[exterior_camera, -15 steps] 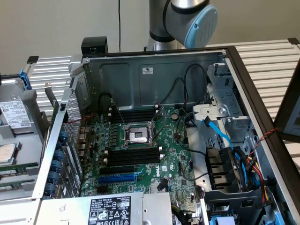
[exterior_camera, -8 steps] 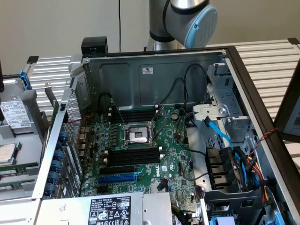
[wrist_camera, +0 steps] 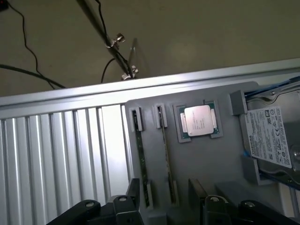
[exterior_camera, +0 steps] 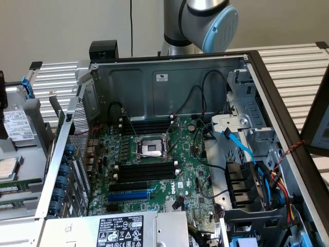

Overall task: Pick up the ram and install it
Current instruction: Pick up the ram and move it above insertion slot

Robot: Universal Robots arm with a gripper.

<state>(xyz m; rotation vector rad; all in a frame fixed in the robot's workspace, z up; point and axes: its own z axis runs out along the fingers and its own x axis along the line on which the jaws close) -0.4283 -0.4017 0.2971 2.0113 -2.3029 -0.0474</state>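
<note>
Gripper [wrist_camera: 165, 199]: fingers wide, nothing held, near ram.
Ram [wrist_camera: 165, 154]: on edge in grey tray [wrist_camera: 211, 164], second stick [wrist_camera: 140, 154] beside, apart.

Table [exterior_camera: 290, 69]: pale ribbed metal surface.
Computer case [exterior_camera: 169, 82]: lies open on the table.
Grey tray [wrist_camera: 206, 159]: on the table, just beside the case at the exterior view's left.
Tray holds: ram [wrist_camera: 140, 154] on edge in a slot, second stick [wrist_camera: 167, 159] beside it, processor [wrist_camera: 199, 121], hard drive [wrist_camera: 269, 138].
</note>
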